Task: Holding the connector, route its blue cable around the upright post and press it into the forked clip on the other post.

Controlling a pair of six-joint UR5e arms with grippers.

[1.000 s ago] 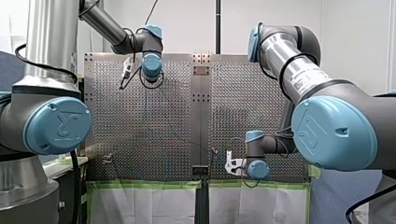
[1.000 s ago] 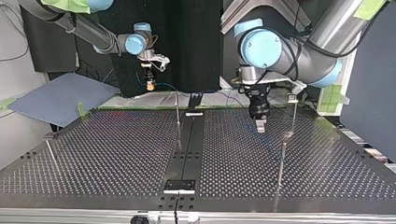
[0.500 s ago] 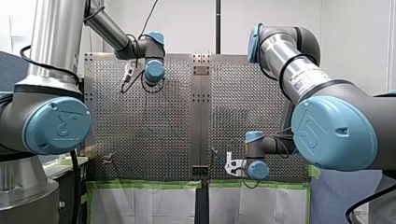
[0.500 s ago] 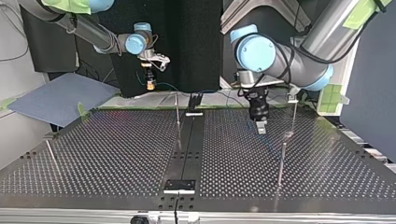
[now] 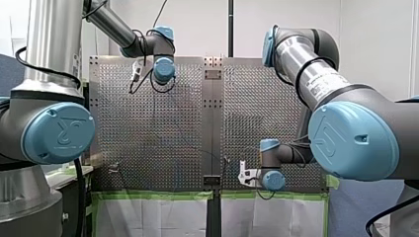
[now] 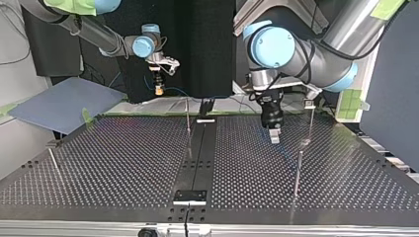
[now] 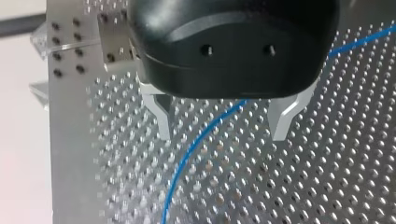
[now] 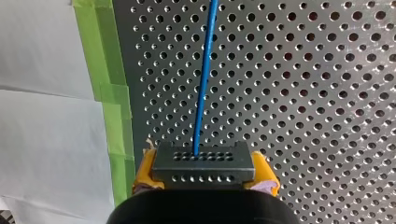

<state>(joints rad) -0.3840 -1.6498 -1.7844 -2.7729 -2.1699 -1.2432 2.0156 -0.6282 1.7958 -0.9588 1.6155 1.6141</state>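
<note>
Front view shows my left arm (image 5: 163, 69) a touch further toward the view's right than a second ago; my right arm's yellow-padded gripper (image 8: 205, 175) hasn't budged. It clamps the one dark perforated connector block (image 8: 203, 163) above the edge of the perforated metal table (image 6: 123, 163). The single thin blue cable (image 8: 204, 70) runs out from the connector. My left arm's black gripper (image 7: 222, 135) is spread wide, straddling the cable and holding nothing. I count four thin metal posts (image 6: 188, 121).

I'm seeing the perforated table (image 6: 113, 163) carrying a thin post (image 6: 298, 170) standing near-right in the top view, and another post (image 6: 188, 118) standing far-centre.
</note>
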